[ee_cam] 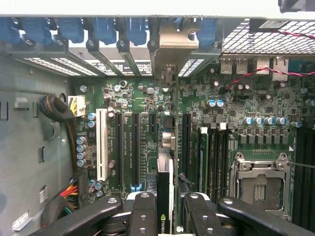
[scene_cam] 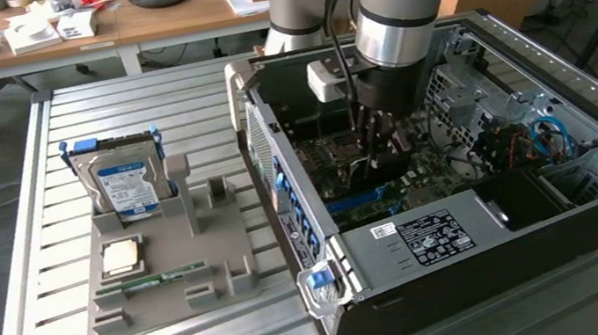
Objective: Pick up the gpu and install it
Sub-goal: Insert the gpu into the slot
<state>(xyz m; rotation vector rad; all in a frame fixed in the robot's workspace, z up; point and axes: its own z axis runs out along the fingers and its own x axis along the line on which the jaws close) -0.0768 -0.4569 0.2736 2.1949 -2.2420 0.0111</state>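
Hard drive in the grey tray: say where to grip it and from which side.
Take the hard drive by its free upper end, from above, pincer closing across its two broad faces. It stands upright, lower end seated in the grey tray, so only the top looks clear.

gpu black, small pale-green logo. Motherboard green, one white slot, blue card latches. End effector black. Hard drive silver, blue label. Tray grey.
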